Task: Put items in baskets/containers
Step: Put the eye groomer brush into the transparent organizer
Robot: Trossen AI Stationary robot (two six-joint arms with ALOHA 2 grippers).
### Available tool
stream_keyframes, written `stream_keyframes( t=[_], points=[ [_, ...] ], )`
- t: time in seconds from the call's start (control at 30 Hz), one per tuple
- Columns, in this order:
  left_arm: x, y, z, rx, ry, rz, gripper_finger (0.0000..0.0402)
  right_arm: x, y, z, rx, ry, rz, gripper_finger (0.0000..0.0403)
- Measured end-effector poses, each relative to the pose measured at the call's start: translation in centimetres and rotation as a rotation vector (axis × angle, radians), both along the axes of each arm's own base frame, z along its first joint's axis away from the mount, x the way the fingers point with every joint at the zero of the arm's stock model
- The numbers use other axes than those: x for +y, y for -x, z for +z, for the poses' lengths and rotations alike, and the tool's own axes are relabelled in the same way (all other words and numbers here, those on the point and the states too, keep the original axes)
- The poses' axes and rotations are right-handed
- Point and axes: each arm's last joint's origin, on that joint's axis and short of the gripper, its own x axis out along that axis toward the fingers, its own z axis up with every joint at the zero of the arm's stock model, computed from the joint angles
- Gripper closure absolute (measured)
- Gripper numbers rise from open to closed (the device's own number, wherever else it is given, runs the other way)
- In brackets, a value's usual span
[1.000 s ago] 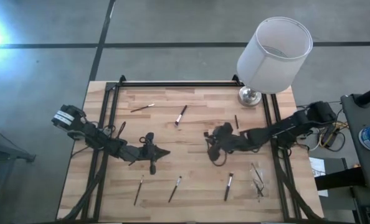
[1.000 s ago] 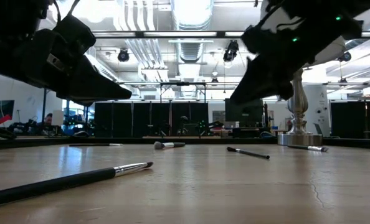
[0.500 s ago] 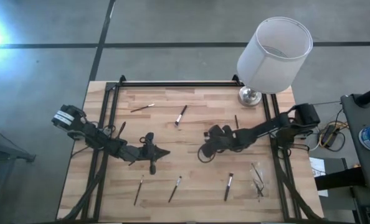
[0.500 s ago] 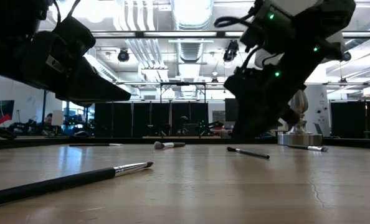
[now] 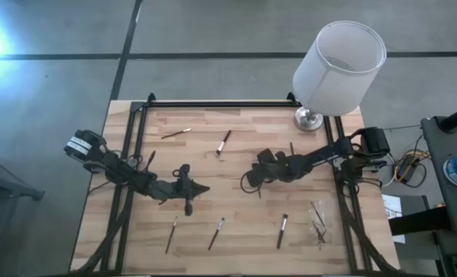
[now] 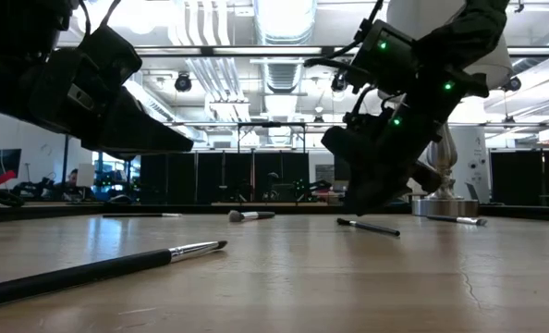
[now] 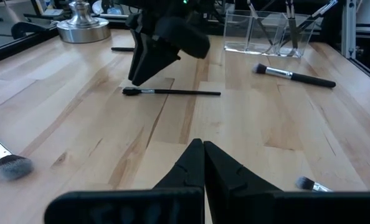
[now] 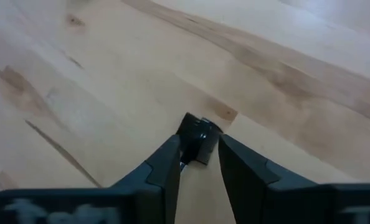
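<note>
In the middle of the counter [image 5: 236, 123], the right claw [image 5: 249, 181] is down at the end of one thin brush [image 7: 172, 92] that lies flat on the wood. I cannot tell if it pinches the brush yet. The left claw [image 5: 202, 188] is pressed together and waits at the lower left.

The brush is thin and round, so I think it could roll or slip out on the way up. The clear tray [image 5: 318, 219] sits at the lower right, well apart.

I count seven loose brushes, one tray with a few brushes inside, and two arms.
</note>
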Motion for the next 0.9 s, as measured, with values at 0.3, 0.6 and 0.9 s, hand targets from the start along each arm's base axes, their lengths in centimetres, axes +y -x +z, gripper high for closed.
stream_keyframes(
  t=[0.3, 0.6, 0.9],
  points=[
    [0.0, 0.0, 0.0, 0.001, 0.004, 0.001, 0.0401, 0.1, -0.1, 0.0, -0.010, -0.035, 0.006, 0.0291],
    [0.0, 0.0, 0.0, 0.003, 0.003, 0.001, 0.0402, 0.1, -0.9, -1.0, 0.025, -0.017, 0.008, 0.0269],
    [0.0, 0.0, -0.1, 0.010, 0.007, -0.003, 0.0402, 0.0, -3.2, -1.1, 0.109, 0.038, 0.080, 0.0336]
  ],
)
